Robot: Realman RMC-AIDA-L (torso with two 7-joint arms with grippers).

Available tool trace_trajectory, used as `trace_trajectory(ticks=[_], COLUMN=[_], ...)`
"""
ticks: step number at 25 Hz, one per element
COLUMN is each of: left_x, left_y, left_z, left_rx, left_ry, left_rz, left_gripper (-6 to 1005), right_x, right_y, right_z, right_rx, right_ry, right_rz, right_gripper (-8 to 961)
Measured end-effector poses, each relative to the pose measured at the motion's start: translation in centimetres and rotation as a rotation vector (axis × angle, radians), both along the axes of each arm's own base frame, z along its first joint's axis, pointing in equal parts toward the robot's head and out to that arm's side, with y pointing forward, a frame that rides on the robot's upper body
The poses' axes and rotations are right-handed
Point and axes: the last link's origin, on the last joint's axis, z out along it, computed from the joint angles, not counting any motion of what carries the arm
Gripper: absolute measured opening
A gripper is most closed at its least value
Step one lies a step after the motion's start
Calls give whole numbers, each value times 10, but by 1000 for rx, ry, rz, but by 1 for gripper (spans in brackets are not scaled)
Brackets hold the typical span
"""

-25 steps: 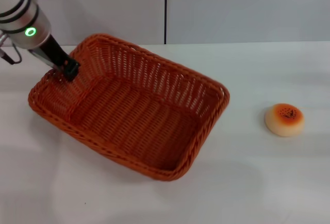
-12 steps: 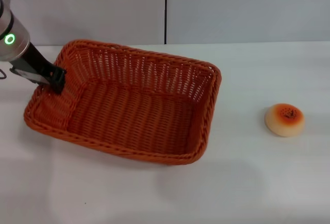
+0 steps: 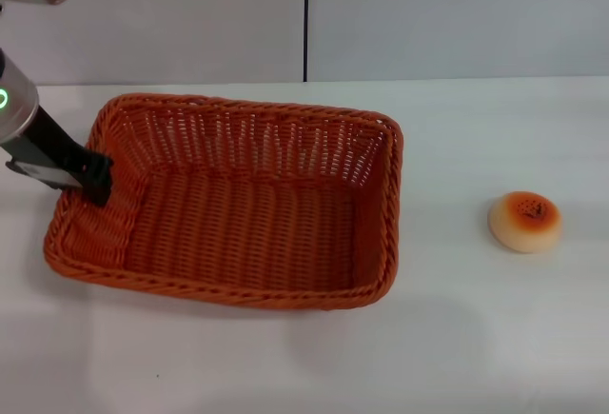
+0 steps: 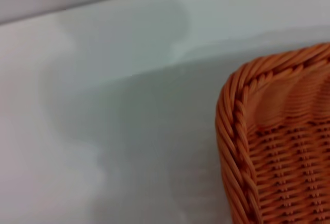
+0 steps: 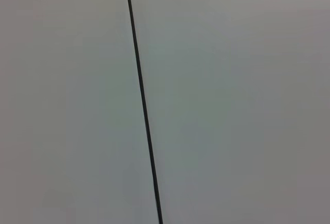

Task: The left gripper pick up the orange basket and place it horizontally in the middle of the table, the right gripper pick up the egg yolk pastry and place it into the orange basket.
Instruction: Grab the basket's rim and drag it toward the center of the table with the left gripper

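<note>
Since a second ago the orange basket (image 3: 233, 205) has swung round from its slanted lie to sit nearly square to you, long side across the table (image 3: 476, 338), and the left gripper (image 3: 95, 178) has moved with it toward your left edge. You can see that gripper clamped on the braided rim of the basket's left short wall, its black fingers pinching the weave near the middle of that wall. From there the basket stretches off to the right, resting flat and open side up, a little left of the table's middle. Your left wrist camera shows only a rounded corner of the basket's rim (image 4: 242, 131) over the white top. Well apart to the right, the egg yolk pastry (image 3: 525, 221) sits alone on the table, browned top up. The right gripper is out of sight; its camera faces a plain wall.
</note>
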Motion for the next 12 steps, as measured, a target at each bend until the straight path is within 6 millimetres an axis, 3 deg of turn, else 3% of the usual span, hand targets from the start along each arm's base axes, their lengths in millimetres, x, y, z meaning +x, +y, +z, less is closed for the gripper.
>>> trace_trajectory(ticks=[12], left_x=[8], left_y=[-8], left_z=[-12], left_rx=[-46], left_ry=[-107], left_rz=[-1], left_gripper=[161], right_x=[2], right_y=[-2], right_z=[-5], right_rx=[-4], right_ry=[8], right_rz=[-9], right_gripper=[516])
